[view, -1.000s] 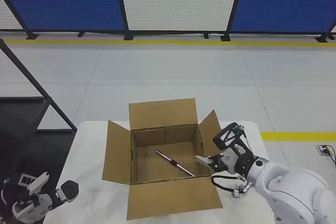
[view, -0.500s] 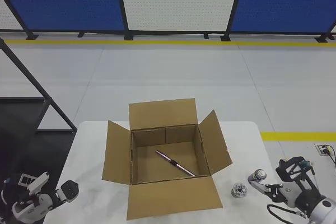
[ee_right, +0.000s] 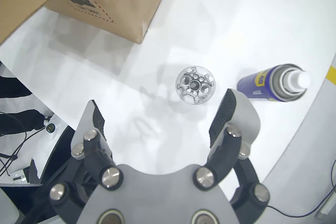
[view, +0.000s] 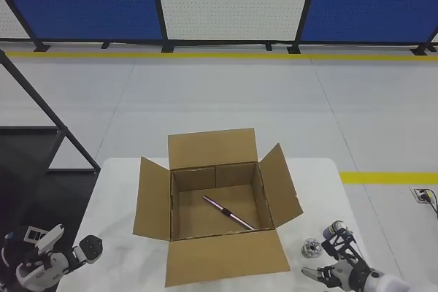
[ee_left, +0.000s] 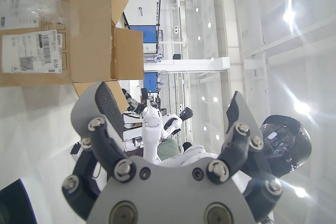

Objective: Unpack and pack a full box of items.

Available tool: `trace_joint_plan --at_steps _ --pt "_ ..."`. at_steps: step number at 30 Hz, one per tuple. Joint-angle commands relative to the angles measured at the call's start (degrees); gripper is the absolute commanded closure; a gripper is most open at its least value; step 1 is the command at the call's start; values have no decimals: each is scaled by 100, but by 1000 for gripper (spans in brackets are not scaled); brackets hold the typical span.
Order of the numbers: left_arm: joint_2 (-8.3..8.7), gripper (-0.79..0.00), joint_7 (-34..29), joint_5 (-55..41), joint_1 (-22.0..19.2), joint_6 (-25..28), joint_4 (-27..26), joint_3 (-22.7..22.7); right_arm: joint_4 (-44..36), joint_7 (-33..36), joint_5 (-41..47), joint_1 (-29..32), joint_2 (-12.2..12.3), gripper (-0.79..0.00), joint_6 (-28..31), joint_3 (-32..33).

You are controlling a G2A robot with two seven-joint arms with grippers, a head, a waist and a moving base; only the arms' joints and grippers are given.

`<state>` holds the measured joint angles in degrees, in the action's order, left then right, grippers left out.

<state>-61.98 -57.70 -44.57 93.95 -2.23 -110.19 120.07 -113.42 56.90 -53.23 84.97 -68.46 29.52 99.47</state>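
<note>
An open cardboard box [view: 152, 198] stands mid-table with a dark pen [view: 228, 212] lying slantwise on its floor. To its right on the white table sit a small clear round part [view: 311, 248] and an upright blue spray can [view: 337, 228]. My right gripper [view: 325, 263] hovers open at the near right corner. In the right wrist view the gripper [ee_right: 162, 100] is just short of the round part [ee_right: 195, 88], with the can [ee_right: 273, 83] beside one finger. My left gripper [view: 87, 250] is off the table's near left side, open and empty [ee_left: 169, 92], facing the box [ee_left: 86, 12].
The box's four flaps are spread outward; its right flap [view: 283, 186] leans toward the round part and the can. The box corner [ee_right: 141, 38] is close in the right wrist view. A black frame [view: 29, 102] stands at the far left of the table.
My right arm swung from the box's right flap out to the near right corner of the table, uncovering the round part and the can. The left arm stayed still.
</note>
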Motion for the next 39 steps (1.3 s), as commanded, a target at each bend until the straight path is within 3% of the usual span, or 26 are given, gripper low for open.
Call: trace_joint_plan --at_steps 1,15,31,32,33,34,35,39 --pt "0 -785 0 0 0 0 0 0 158 31 -118 -103 12 -785 -94 -92" --pt "0 -785 0 0 0 0 0 0 1212 40 -456 -879 81 -785 -555 -684" --pt "0 -785 0 0 0 0 0 0 1849 -66 -519 -1316 155 -776 -741 -1006" --pt "0 -785 0 0 0 0 0 0 1893 -85 -506 -1334 162 -748 -740 -993" --pt "0 -785 0 0 0 0 0 0 1927 -106 -483 -1343 169 -671 -730 -983" --pt "0 -785 0 0 0 0 0 0 1943 -119 -473 -1346 178 -493 -719 -969" --pt "0 -785 0 0 0 0 0 0 1940 -135 -457 -1340 186 -388 -708 -953" --pt "0 -785 0 0 0 0 0 0 1869 -210 -345 -1267 220 -243 -635 -863"
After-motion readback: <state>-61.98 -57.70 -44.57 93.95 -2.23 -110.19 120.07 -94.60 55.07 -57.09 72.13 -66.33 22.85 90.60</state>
